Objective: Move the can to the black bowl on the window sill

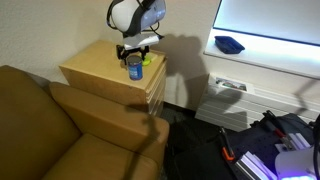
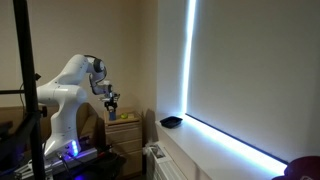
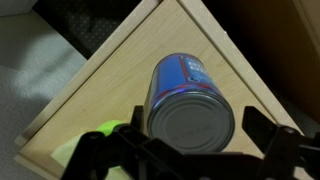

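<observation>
The blue can (image 3: 190, 100) with its silvery top stands upright on the tan wooden side table (image 3: 100, 90). It also shows in an exterior view (image 1: 134, 69). My gripper (image 3: 188, 135) is open and hangs right above the can, one finger on each side of its top, with a small gap at the right finger. The gripper shows in both exterior views (image 1: 137, 52) (image 2: 113, 104). The black bowl (image 1: 229, 44) sits empty on the white window sill (image 1: 270, 52), well off to the side of the table; it also shows in an exterior view (image 2: 171, 122).
A yellow-green object (image 3: 95, 140) lies on the table right beside the can. A brown sofa (image 1: 60, 130) stands in front of the table. A white radiator unit (image 1: 225, 95) sits below the sill. Cables and equipment (image 1: 285, 145) lie on the robot's black stand.
</observation>
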`<action>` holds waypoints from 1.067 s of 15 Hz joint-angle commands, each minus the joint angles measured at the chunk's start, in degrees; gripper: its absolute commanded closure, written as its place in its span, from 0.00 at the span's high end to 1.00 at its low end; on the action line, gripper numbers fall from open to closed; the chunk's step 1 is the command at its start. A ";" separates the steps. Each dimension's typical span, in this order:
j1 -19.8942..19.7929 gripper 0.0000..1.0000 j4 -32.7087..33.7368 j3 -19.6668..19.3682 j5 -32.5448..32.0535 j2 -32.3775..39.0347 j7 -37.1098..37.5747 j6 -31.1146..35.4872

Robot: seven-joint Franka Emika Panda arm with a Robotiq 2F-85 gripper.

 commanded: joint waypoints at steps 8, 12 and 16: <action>0.08 0.55 0.23 -0.21 0.01 0.10 -0.23 1.24; -3.64 0.55 0.09 3.89 5.80 -1.88 -3.13 -2.52; -5.33 0.55 -1.36 4.82 8.99 -9.74 -4.67 -6.79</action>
